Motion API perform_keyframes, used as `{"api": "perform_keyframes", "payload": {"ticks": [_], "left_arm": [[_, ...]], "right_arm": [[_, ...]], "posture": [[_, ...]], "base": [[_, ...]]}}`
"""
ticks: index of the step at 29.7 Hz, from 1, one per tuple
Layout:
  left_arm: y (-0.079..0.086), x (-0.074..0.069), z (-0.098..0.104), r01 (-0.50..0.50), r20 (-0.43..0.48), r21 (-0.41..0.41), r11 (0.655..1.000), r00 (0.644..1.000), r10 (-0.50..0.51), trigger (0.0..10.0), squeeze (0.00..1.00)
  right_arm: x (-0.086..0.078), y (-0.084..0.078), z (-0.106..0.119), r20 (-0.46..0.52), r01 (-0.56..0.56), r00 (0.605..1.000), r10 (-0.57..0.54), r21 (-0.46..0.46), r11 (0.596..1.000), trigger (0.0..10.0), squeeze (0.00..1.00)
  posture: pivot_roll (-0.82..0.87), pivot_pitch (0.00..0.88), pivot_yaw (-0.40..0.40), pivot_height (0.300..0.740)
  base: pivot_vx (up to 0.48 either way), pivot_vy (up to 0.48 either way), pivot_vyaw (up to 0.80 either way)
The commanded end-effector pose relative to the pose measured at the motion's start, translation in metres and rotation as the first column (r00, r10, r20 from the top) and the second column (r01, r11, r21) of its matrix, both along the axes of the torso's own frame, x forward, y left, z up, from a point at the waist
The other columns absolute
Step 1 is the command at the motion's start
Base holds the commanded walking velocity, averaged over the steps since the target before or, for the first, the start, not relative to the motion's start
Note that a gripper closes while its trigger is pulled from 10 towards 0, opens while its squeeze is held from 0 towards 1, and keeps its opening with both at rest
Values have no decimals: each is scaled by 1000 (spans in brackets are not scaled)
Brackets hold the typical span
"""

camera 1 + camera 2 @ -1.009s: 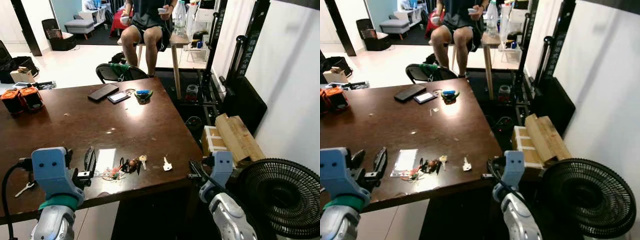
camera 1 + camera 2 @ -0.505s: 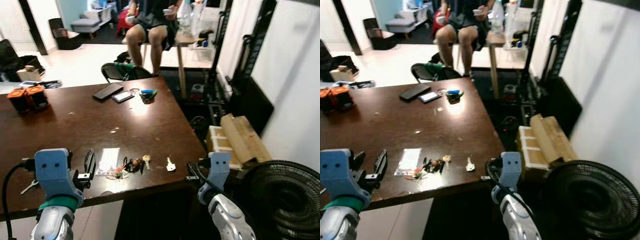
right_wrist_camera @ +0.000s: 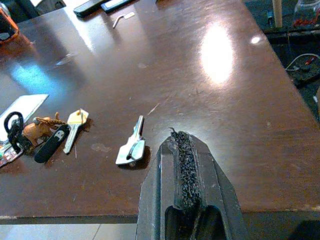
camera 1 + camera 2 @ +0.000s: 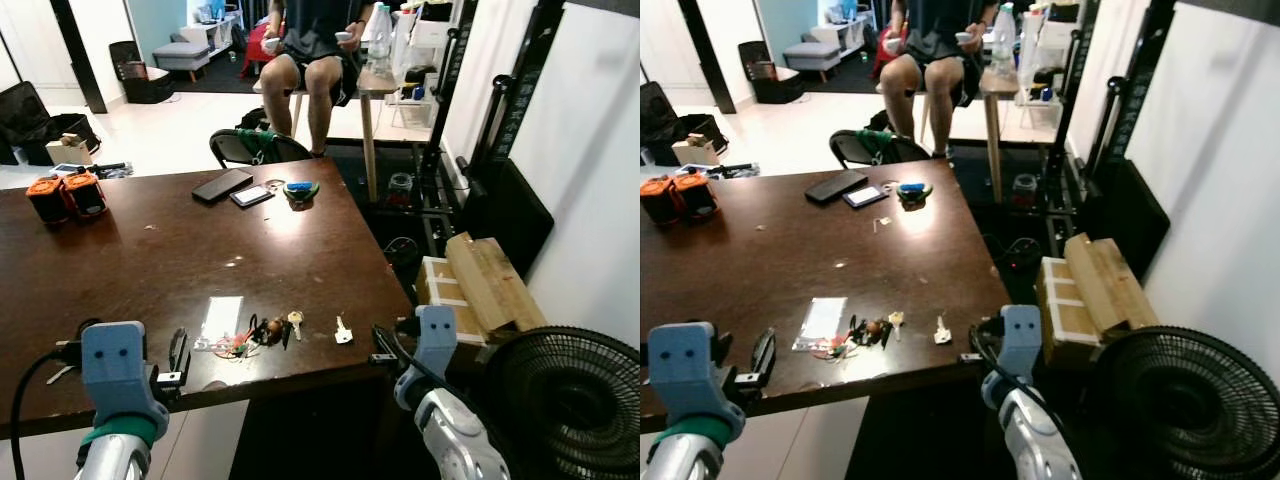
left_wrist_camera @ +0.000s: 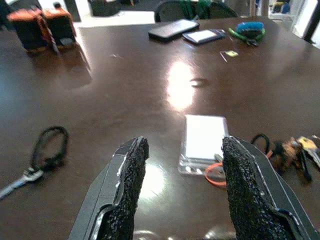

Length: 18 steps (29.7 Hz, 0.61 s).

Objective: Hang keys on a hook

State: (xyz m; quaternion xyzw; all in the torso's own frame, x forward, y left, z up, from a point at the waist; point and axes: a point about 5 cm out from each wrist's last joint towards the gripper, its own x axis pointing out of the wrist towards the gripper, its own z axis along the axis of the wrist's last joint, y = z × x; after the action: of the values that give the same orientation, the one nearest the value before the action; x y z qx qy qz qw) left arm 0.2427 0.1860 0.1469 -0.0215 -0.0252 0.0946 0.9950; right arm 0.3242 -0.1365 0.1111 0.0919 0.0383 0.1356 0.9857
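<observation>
A bunch of keys [image 4: 266, 330] with a small brown charm lies near the front edge of the dark wooden table [image 4: 150, 260]. A single silver key [image 4: 342, 331] lies just to its right, also seen as the single key [image 3: 132, 148] in the right wrist view. My left gripper [image 4: 180, 354] is open and hovers over the table's front edge, left of the bunch, its fingers [image 5: 129, 175] framing a white card [image 5: 202, 137]. My right gripper [image 4: 381, 345] is shut, at the table's front right corner, a short way from the single key.
Two phones [image 4: 222, 185] and a green-blue object [image 4: 299, 189] lie at the far edge; orange-black canisters [image 4: 68, 195] stand at far left. A black cord loop [image 5: 48, 148] lies near my left gripper. A person [image 4: 312, 45] sits beyond. A fan [image 4: 568, 400] and wooden boxes [image 4: 482, 288] stand on the right.
The camera has shifted a little. My left gripper has moved down toward the table. The right gripper stays where it was.
</observation>
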Motion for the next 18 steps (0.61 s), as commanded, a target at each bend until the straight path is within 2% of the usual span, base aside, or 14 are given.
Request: {"api": "perform_keyframes", "payload": {"ticks": [1, 2, 10, 18], "left_arm": [[3, -2, -6, -21, -26, 17, 1000, 999, 22, 10000, 0], [2, -2, -7, -34, -27, 14, 999, 999, 34, 10000, 0], [-4, -6, -14, -87, -23, -7, 996, 996, 87, 10000, 0], [-3, -4, -12, -80, 0, 2, 997, 997, 80, 10000, 0]], "right_arm": [[-1, 3, -5, -25, -25, 999, 24, -16, 1000, 10000, 0], [0, 4, -4, -26, -42, 999, 42, -26, 999, 10000, 0], [11, 5, 4, -23, -104, 994, 103, -75, 992, 10000, 0], [11, 6, 2, -26, -99, 995, 97, -82, 992, 10000, 0]], "posture": [[-127, 24, 66, 740], [-130, 25, 32, 740], [-139, 23, -36, 740], [-141, 22, -39, 740]], "base": [[0, 0, 0], [0, 0, 0], [0, 0, 0], [0, 0, 0]]}}
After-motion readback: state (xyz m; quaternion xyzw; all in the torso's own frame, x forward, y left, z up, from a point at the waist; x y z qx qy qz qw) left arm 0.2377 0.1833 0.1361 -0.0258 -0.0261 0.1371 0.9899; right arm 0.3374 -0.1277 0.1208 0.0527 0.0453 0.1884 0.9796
